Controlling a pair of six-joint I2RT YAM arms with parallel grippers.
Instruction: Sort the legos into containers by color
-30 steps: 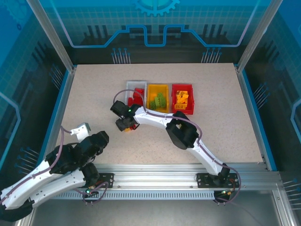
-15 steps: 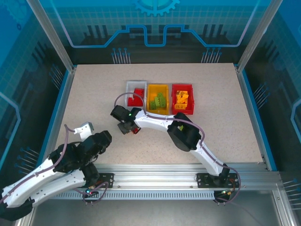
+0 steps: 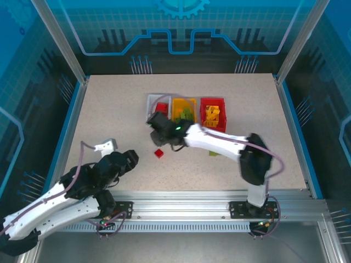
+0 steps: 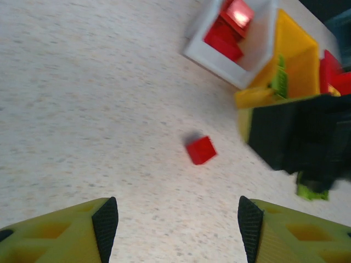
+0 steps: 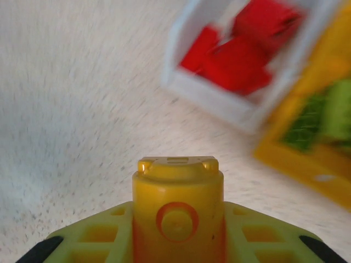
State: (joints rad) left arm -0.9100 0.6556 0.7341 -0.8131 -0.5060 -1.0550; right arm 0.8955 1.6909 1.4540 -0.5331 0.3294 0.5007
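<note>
My right gripper [image 5: 178, 244] is shut on a round yellow lego [image 5: 178, 211], and it hovers just in front of the white container [image 3: 151, 98]. That white container [image 5: 203, 93] holds red legos [image 5: 247, 49]. Beside it, the yellow container [image 3: 192, 102] holds green legos [image 3: 188, 114], and the red container [image 3: 221, 104] holds yellow legos [image 3: 211, 115]. One red lego [image 3: 159, 153] lies loose on the table, ahead of my open, empty left gripper [image 4: 173, 219]. A green lego [image 3: 213, 152] peeks out from under the right arm.
The right forearm [image 3: 219, 143] stretches across the table in front of the containers. In the left wrist view the loose red lego [image 4: 201, 149] sits between my fingers [image 4: 105, 224] and the white container [image 4: 203, 49]. Open tabletop lies to the left.
The right gripper closed on the yellow piece and lifted away from the red lego, moving up and right toward the containers. Its elbow swung right. The left arm crept forward.
</note>
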